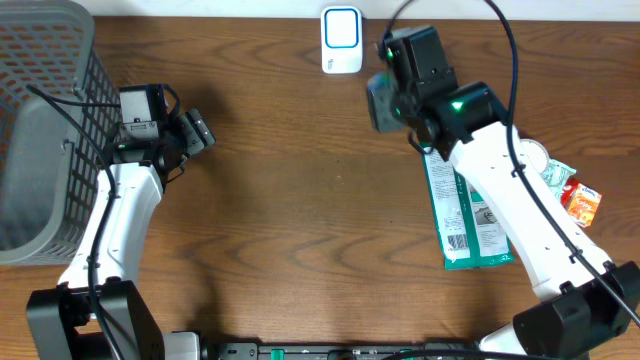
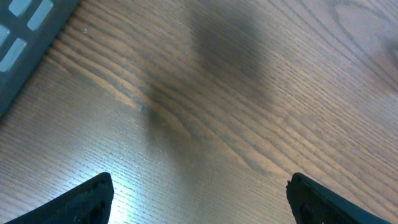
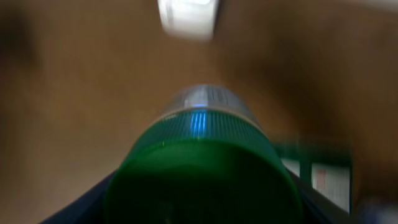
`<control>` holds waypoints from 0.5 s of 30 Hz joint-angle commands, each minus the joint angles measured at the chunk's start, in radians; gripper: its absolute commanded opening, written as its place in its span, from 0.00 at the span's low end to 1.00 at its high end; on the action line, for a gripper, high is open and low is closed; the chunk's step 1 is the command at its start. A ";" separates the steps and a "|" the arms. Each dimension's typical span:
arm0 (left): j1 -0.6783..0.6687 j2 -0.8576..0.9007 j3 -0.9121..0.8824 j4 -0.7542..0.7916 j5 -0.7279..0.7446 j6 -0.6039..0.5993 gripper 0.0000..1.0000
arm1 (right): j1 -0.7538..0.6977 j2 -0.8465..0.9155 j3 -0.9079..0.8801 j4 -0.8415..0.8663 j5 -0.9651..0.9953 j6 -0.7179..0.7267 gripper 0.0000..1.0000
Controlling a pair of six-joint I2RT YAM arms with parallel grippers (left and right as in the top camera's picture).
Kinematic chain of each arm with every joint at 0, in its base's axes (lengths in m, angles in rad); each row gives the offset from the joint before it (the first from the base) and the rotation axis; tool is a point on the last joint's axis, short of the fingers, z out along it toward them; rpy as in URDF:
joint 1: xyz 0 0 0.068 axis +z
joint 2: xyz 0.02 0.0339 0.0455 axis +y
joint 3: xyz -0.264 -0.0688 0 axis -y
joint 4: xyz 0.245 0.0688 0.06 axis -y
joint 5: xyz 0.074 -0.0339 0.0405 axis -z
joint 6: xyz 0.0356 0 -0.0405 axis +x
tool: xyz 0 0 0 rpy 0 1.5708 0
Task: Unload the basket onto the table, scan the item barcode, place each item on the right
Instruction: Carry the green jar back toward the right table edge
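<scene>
Right gripper (image 1: 388, 98) clasps what looks like a green-capped bottle (image 3: 202, 162): rigid, light, likely slick, best held mid-body. Left gripper (image 2: 199, 199) gapes, empty.

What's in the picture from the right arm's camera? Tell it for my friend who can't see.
A blurry close-up: the right claw holds a clear container with a round green cap, filling the middle. Beyond it a white scanner box sits on the brown wooden table, and a green packet shows at the right.
</scene>
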 commanded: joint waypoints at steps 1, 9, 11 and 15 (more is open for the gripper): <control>0.002 -0.001 0.011 -0.001 -0.013 0.006 0.89 | -0.026 -0.053 0.007 -0.129 -0.134 0.044 0.01; 0.002 -0.001 0.011 -0.001 -0.013 0.006 0.89 | -0.057 -0.050 -0.084 -0.367 -0.135 0.045 0.01; 0.002 -0.001 0.011 -0.001 -0.013 0.006 0.89 | -0.065 -0.050 -0.148 -0.352 -0.121 0.079 0.01; 0.002 -0.001 0.011 -0.001 -0.013 0.006 0.89 | -0.074 -0.050 -0.313 -0.267 -0.106 0.141 0.01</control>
